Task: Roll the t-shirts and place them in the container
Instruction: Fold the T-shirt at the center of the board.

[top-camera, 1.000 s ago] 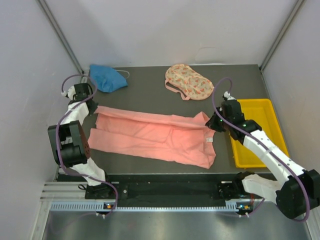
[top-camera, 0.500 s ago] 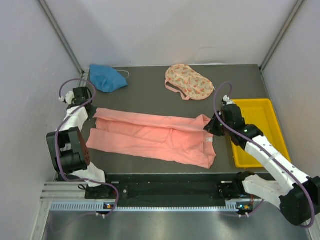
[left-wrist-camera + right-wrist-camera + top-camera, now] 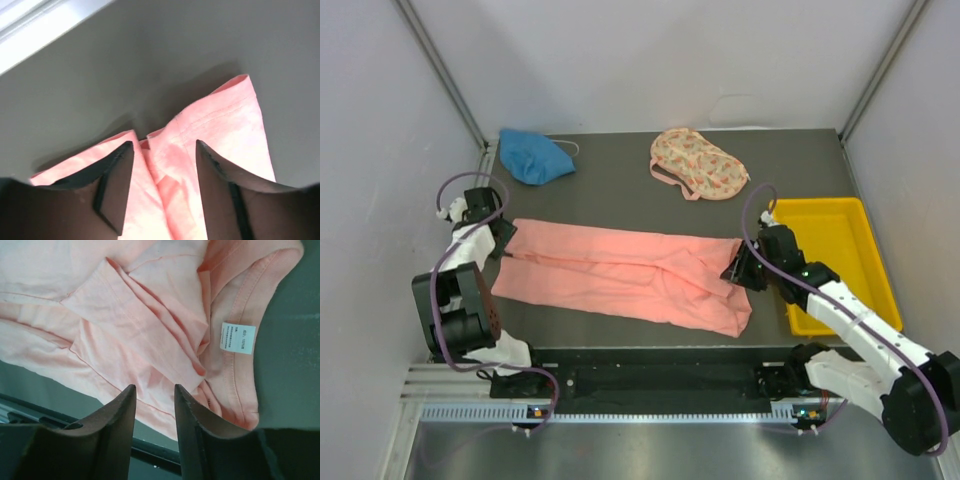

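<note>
A salmon-pink t-shirt (image 3: 620,272) lies folded lengthwise across the table, its white neck label (image 3: 238,338) at the right end. My left gripper (image 3: 503,238) hovers open over its left end (image 3: 220,125), with pink cloth showing between the fingers but not pinched. At the collar end my right gripper (image 3: 732,272) is open above the folded sleeve (image 3: 135,325), holding nothing. A blue cloth item (image 3: 533,155) is bunched at the back left. A peach floral cloth item lies at the back centre.
A yellow tray (image 3: 840,262) sits at the right, beside my right arm. Metal frame posts and white walls enclose the table. A black rail (image 3: 650,378) runs along the near edge.
Both grippers have let go of the pink t-shirt's far edge and opened. The edge they carried toward the near side now lies folded over the shirt.
</note>
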